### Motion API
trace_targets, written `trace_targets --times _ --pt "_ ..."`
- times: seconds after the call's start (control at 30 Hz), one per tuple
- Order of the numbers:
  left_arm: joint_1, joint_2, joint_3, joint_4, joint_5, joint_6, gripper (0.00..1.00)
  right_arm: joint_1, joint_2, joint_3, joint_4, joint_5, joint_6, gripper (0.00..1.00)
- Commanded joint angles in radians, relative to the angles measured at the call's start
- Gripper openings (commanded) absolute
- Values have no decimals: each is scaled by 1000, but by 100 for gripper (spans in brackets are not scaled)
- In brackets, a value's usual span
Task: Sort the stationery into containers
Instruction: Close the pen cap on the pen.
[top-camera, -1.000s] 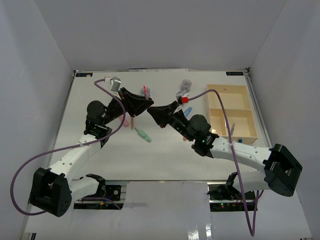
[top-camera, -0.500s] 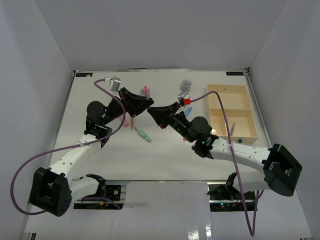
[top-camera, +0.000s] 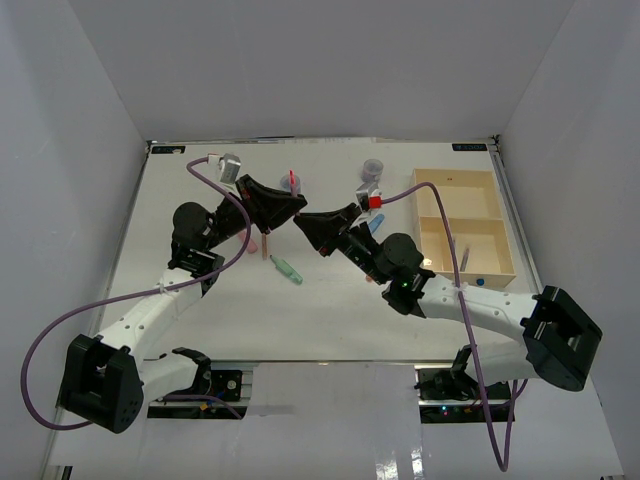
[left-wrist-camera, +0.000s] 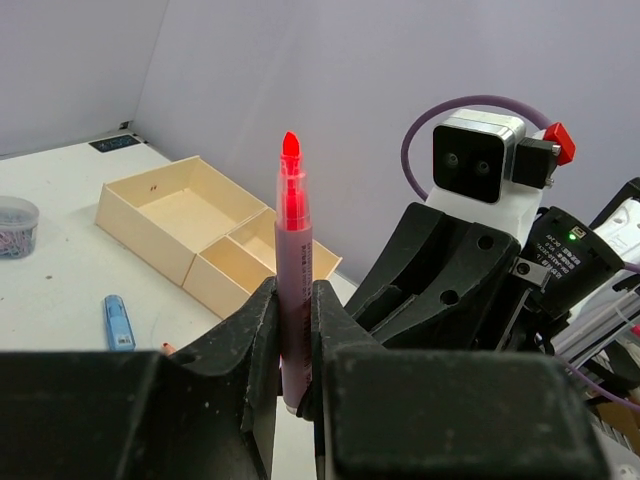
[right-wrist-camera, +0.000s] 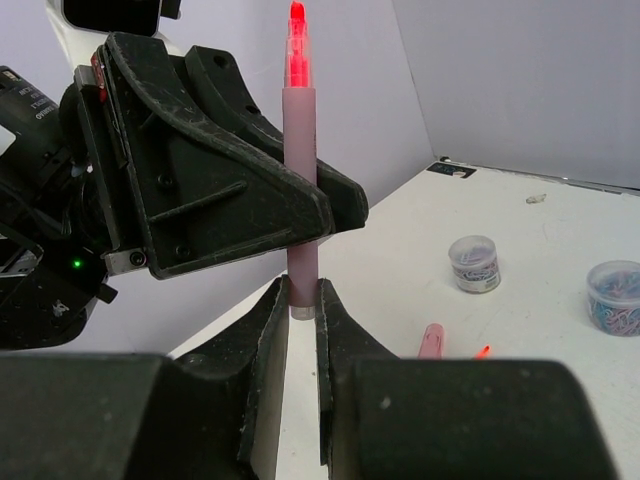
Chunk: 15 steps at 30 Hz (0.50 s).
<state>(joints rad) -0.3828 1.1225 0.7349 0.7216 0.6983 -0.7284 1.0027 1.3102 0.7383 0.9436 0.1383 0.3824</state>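
A pink marker (top-camera: 293, 184) with a red tip stands upright in the air between the two arms, above the middle of the table. My left gripper (left-wrist-camera: 295, 330) is shut on its barrel (left-wrist-camera: 294, 260). My right gripper (right-wrist-camera: 302, 300) is shut on the marker's (right-wrist-camera: 300, 130) bottom end, just below the left gripper's fingers (right-wrist-camera: 250, 190). The two grippers meet tip to tip in the top view, left gripper (top-camera: 296, 207) and right gripper (top-camera: 304, 218). The beige wooden tray (top-camera: 497, 232) lies at the right, with a thin pen (top-camera: 465, 258) in its near compartment.
On the table under the arms lie a green marker (top-camera: 287, 269), a pink piece (top-camera: 252, 243) and an orange pen (top-camera: 265, 246). One round pot stands near the tray's left side, another farther left. A blue piece (top-camera: 480, 282) lies by the tray's near edge.
The left gripper's jaws have closed onto the pink marker. The right arm has shifted slightly while keeping its hold on the marker's bottom end.
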Motion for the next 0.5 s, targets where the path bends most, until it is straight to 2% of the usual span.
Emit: trace_targets --times 0.0,0.07,0.1,0.27,0.37,0.47 --pt "-8 -23 12 12 35 23 1 4 1 -3 21 15 -4 16" --pt "-8 -27 9 1 30 33 0 2 -17 -23 9 29 -7 24" --pt "-8 -29 9 -16 29 50 0 4 -34 -37 6 33 -10 35" --pt "-8 -35 35 -149 4 125 0 -3 -104 -114 -106 81 -51 67" --pt "-7 -38 76 -291 -32 216 0 -29 -150 -158 -212 89 -68 79" --pt "2 -41 122 -439 -68 308 0 -78 -190 -204 -317 86 -69 86"
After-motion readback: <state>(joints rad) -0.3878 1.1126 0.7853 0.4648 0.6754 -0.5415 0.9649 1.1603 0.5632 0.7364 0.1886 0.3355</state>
